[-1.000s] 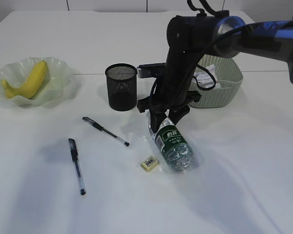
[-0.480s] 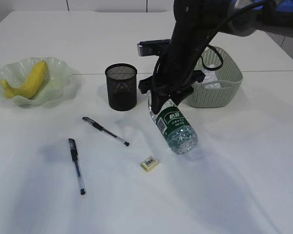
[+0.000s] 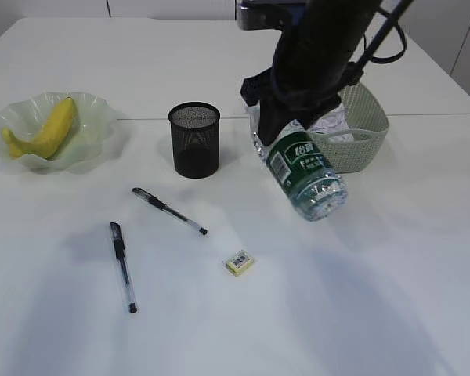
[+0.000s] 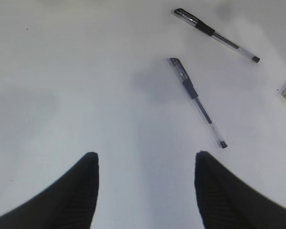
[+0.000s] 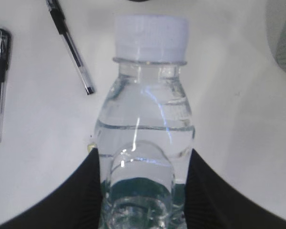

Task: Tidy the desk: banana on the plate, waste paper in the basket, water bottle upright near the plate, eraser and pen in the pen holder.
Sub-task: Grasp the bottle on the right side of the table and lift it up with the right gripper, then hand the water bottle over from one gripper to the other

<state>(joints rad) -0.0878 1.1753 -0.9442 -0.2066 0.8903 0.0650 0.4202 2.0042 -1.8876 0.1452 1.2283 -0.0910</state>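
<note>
Exterior view: the right gripper (image 3: 286, 125) clamps the water bottle (image 3: 304, 174), tilted in the air above the desk (image 3: 376, 274), beside the basket (image 3: 359, 137).

Left wrist view: the left gripper (image 4: 145, 164) hangs with fingers apart above the bare desk, two pens (image 4: 198, 101) nearby.

Right wrist view: both fingers (image 5: 83, 191) press the bottle's sides, white cap (image 5: 151, 31) pointing away.

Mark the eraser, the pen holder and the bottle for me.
eraser (image 3: 240, 262), exterior view, on its top face with the label.
pen holder (image 3: 194, 149), exterior view, on the mesh wall facing the camera.
bottle (image 3: 301, 168), exterior view, on the green label.
</note>
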